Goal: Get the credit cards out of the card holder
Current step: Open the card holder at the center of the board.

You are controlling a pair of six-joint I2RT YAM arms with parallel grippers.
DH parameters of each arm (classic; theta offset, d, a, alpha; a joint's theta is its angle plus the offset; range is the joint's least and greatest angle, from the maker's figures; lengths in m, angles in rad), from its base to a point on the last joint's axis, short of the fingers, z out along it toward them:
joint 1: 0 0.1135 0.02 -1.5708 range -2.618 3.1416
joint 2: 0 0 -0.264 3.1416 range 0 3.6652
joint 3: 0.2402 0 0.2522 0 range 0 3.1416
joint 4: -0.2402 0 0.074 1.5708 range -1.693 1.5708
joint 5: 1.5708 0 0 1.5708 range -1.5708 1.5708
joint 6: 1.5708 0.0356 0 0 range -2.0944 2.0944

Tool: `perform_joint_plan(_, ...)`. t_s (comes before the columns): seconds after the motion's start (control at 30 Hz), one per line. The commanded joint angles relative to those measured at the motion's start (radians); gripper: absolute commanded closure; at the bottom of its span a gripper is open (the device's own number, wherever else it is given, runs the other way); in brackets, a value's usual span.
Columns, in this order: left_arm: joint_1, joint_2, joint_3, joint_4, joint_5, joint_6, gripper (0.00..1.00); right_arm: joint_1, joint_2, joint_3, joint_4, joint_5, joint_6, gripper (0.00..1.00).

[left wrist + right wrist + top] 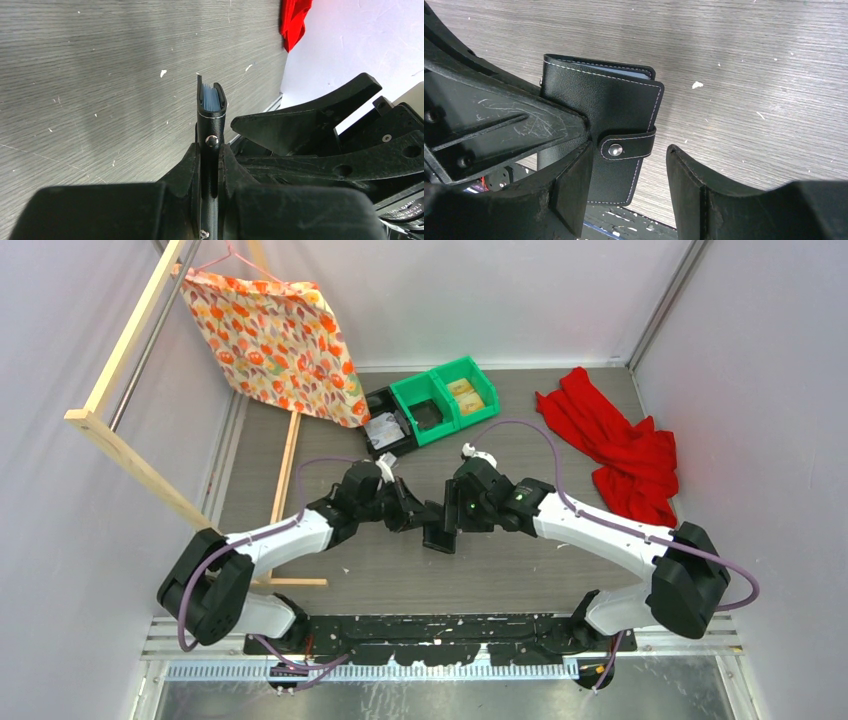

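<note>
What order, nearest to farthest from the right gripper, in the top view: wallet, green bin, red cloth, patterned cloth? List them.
From the right gripper:
1. wallet, between its fingers, mid-table.
2. green bin, straight beyond it, toward the back.
3. red cloth, back right.
4. patterned cloth, hanging at the far back left.

Both arms meet over the middle of the worktop (400, 575), leaving no way through. The left jaws are clamped on the card holder (438, 537), and the right jaws stand spread just beside its snap side. Bare worktop lies between the arms and the near edge. The green bins (445, 405) and black bin (380, 402) stand along the far edge, a bare strip apart from the arms. The red cloth (615, 445) fills the far right corner. The wooden frame (130, 468) and its patterned cloth (275, 340) fill the far left.
</note>
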Motion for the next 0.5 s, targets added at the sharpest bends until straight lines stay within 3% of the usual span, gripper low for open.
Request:
perform_joint_plan(0.0, -0.003, -0.06, 0.048, 0.018, 0.0, 0.016, 1.0, 0.006, 0.007, 0.006, -0.014, 0.032, 0.0, 0.4)
perform_joint_plan(0.47, -0.003, -0.129, 0.1, -0.116, -0.027, 0.086, 1.0, -0.006, 0.034, -0.017, -0.122, 0.148, -0.022, 0.44)
